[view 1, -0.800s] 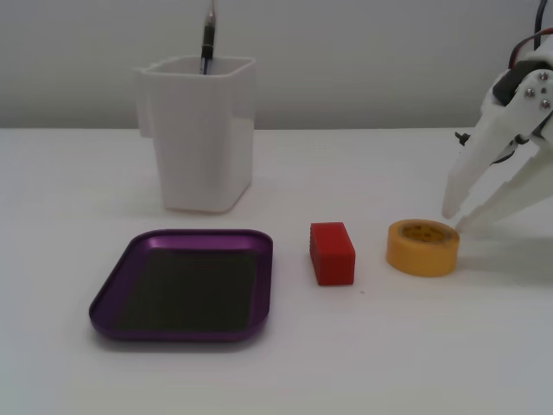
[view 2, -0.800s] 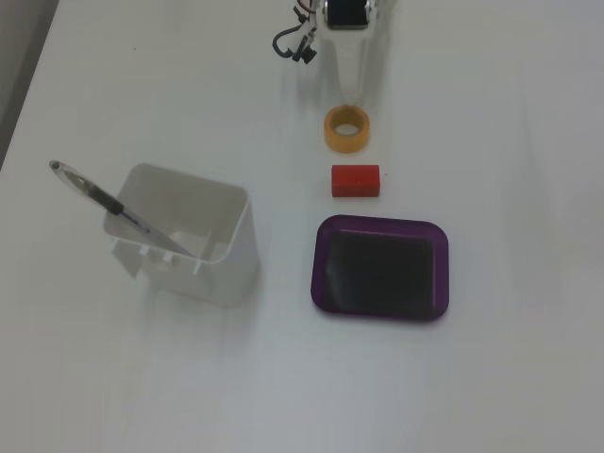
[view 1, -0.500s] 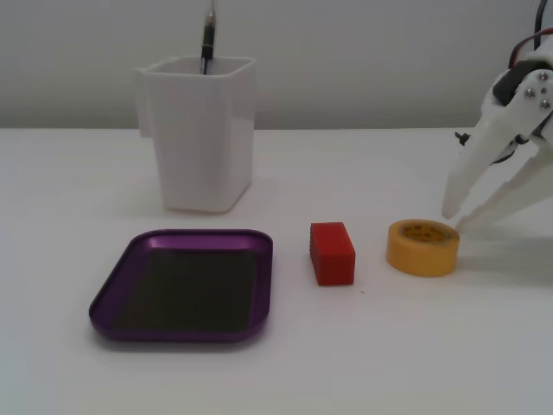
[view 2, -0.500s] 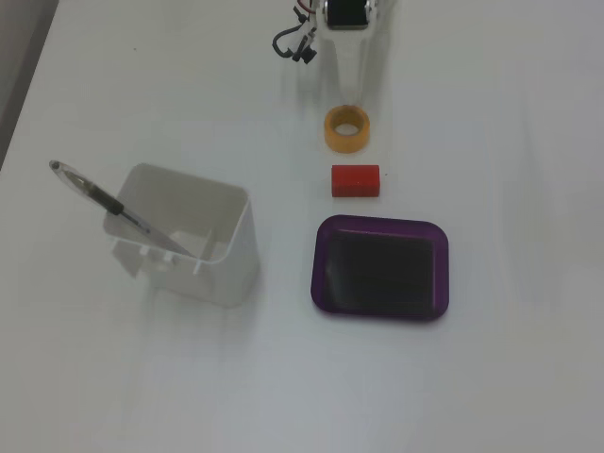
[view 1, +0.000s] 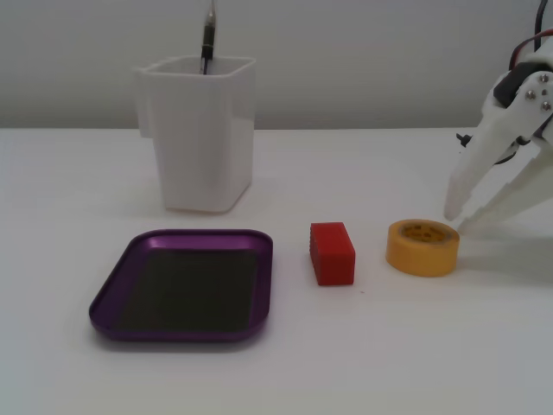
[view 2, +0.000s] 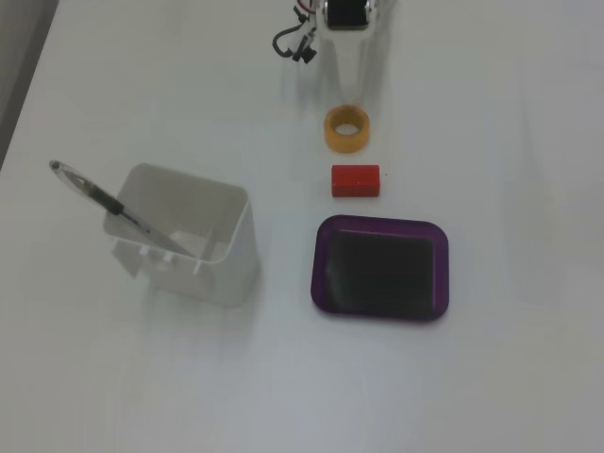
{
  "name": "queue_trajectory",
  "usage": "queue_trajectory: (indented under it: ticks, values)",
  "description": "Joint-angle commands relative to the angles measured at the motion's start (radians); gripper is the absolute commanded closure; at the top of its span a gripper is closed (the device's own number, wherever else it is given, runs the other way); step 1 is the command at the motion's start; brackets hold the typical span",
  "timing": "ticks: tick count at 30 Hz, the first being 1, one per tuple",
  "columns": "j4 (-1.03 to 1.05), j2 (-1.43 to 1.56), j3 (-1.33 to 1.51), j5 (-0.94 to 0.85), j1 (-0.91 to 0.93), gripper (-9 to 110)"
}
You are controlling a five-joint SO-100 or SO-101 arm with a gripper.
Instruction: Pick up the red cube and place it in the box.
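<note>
Nothing done yet: the red cube [view 1: 333, 252] sits on the table just beside the box [view 1: 111, 298], untouched. The gripper [view 1: 455, 216] hangs shut and empty beyond the yellow tape roll [view 1: 422, 247]; grasp and placement remain.

One cube [view 1: 333, 252], box [view 1: 184, 284], cup [view 1: 199, 134], roll [view 1: 422, 247], pen [view 1: 208, 39].

arm [view 1: 527, 95]: cut off by right edge in a fixed view, by top edge in the other | fingers [view 2: 351, 71]: white on white desk [view 2: 491, 132], gap unreadable from above | pen [view 1: 208, 39]: lower part hidden inside white cup [view 1: 203, 138], tip cut by top edge
</note>
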Motion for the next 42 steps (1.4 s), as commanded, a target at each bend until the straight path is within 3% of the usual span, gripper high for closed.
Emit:
queue_trajectory:
  ticks: [1, 9, 16, 28, 42]
  values:
    - [-0.011, 0.074, -0.143, -0.009, 0.009, 101]
    - [-0.049, -0.003, -0.299, -0.13, 0.0, 100]
    - [-0.118, -0.465, -0.423, -0.152, -0.003, 100]
    - [-0.117, -1.335, -1.022, -0.132, -0.054, 83]
    - [-0.13, -1.763, -1.216, -0.106, -0.074, 83]
